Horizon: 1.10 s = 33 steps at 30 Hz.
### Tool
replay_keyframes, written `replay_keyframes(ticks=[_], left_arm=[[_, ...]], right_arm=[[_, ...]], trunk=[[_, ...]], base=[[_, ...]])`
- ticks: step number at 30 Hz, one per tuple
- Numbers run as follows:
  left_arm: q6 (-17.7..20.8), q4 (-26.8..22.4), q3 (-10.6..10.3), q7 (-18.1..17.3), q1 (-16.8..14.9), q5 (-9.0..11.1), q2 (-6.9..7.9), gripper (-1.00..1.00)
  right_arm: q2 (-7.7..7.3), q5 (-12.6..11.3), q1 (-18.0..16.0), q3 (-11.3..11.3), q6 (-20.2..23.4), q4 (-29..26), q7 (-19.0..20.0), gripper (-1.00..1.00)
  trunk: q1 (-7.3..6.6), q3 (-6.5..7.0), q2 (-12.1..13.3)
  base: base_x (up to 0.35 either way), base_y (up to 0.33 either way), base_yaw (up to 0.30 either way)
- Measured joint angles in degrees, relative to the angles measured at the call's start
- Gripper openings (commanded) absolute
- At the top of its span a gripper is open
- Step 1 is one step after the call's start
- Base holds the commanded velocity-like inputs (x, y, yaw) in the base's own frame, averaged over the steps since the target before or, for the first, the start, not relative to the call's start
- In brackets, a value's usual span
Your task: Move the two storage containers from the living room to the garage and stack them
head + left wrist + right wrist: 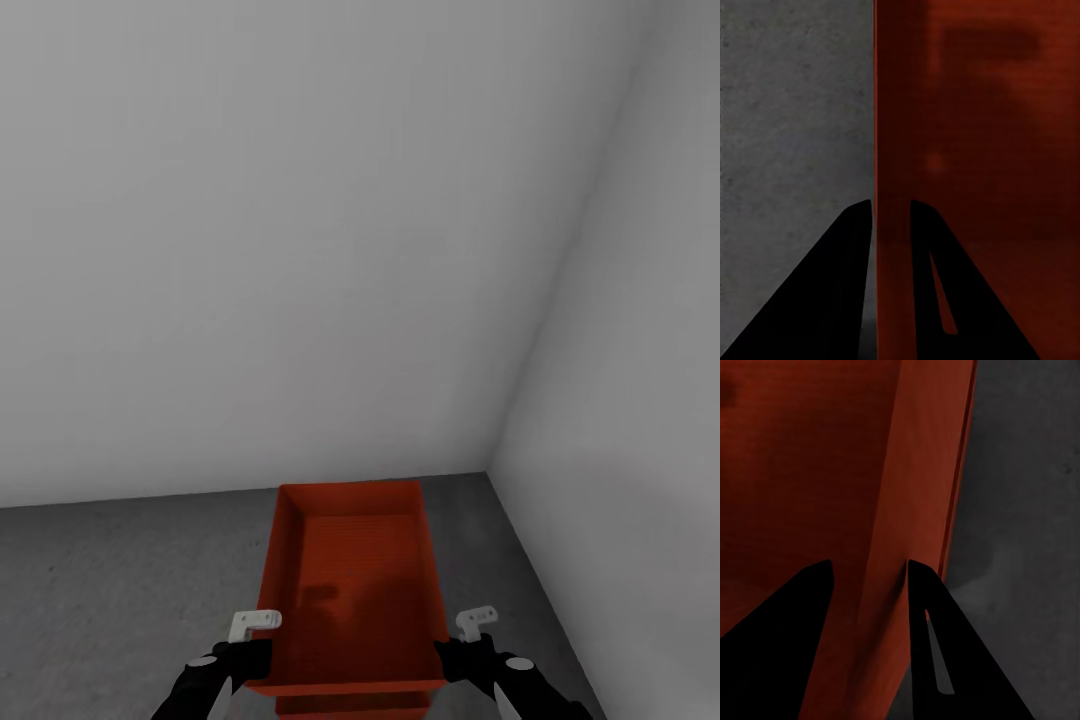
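Orange-red container (350, 580) held over concrete floor (110, 590) in garage corner. Left gripper (891, 214) clamped on left wall, right gripper (870, 574) clamped on right wall. Second container's edge (350, 705) seen just beneath. Stacking step judged in hand; level lowering, then release, needed.

Orange-red container (350, 590) apparently stacked on another (350, 706).

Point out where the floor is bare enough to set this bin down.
Open concrete floor lies left of the held container, up to the back wall. The strip between it and the right wall is tight. A second container's rim peeks out directly beneath.
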Motion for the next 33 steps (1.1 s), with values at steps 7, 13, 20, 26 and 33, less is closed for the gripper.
replay_keyframes(ticks=[7, 13, 20, 26, 33], left_arm=[[0.0, 0.0, 0.0, 0.0, 0.0, 0.0, 0.0, -1.0], [0.0, 0.0, 0.0, 0.0, 0.0, 0.0, 0.01, -1.0], [0.0, 0.0, 0.0, 0.0, 0.0, 0.0, 0.02, -1.0], [0.0, 0.0, 0.0, 0.0, 0.0, 0.0, 0.01, -1.0], [0.0, 0.0, 0.0, 0.0, 0.0, 0.0, 0.0, -1.0]], right_arm=[[0.0, 0.0, 0.0, 0.0, 0.0, 0.0, 0.0, -1.0], [0.0, -0.1, 0.0, 0.1, 0.0, 0.0, 0.0, -1.0], [0.0, -0.2, 0.0, 0.1, 0.0, 0.0, -0.1, -1.0], [0.0, -0.1, 0.0, 0.1, 0.0, 0.0, 0.0, -1.0], [0.0, -0.1, 0.0, 0.1, 0.1, 0.0, 0.0, -1.0]], trunk=[[0.0, 0.0, 0.0], [0.0, 0.0, 0.0], [0.0, 0.0, 0.0], [1.09, -0.89, -2.0], [2.63, -2.15, -4.8]], base=[[0.0, 0.0, 0.004], [0.0, 0.0, 0.0], [0.0, 0.0, 0.0], [0.0, 0.0, 0.0], [0.0, 0.0, 0.0]])
